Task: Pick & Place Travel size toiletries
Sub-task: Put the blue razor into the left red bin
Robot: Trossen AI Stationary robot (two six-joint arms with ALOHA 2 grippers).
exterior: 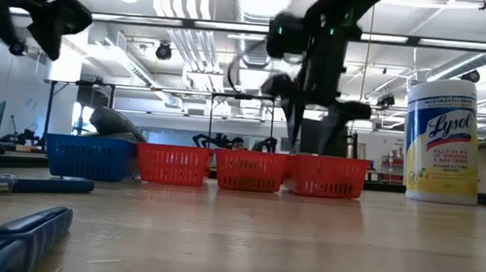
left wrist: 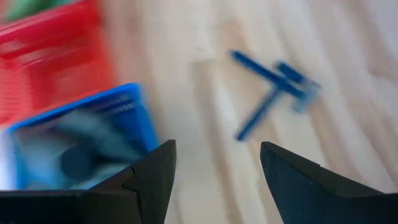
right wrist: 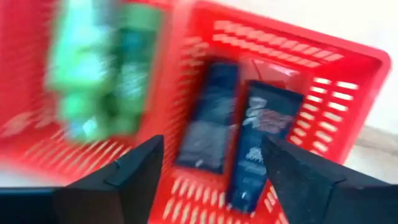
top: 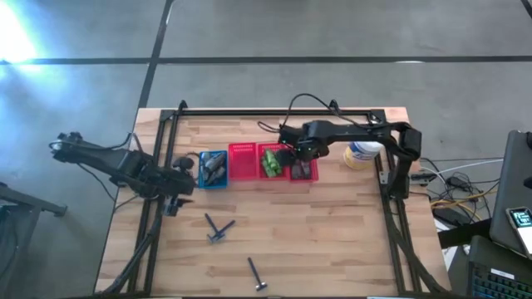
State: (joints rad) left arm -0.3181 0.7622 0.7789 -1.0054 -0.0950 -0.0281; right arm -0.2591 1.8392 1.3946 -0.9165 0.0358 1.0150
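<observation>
High view – progress: The sorting looks well advanced. The blue basket (top: 213, 169) holds grey-silver bottles (top: 214, 167), a red basket (top: 273, 160) holds green bottles (top: 271, 162), and the end red basket (top: 302, 169) holds dark packets (top: 302, 171). The red basket between blue and green (top: 243, 161) looks empty.
High view – left to do: Two crossed razor sticks (top: 219, 229) and a single razor stick (top: 257, 276) lie loose on the table (top: 332, 241), well apart from the baskets.
High view – arms: The right gripper (top: 297, 153) hangs over the packet basket; the left gripper (top: 176, 189) sits just beside the blue basket, near the crossed sticks.
Low view – row: Blue basket (exterior: 90, 157) and three red ones stand side by side, with a white wipes tub (exterior: 441, 139) off to one end.
Left wrist view – hand: Fingers spread, empty, with the crossed sticks (left wrist: 273, 93) ahead on bare wood.
Right wrist view – hand: Fingers apart, released, above two dark packets (right wrist: 239, 140); the green bottles (right wrist: 99, 78) lie in the neighbouring basket.
</observation>
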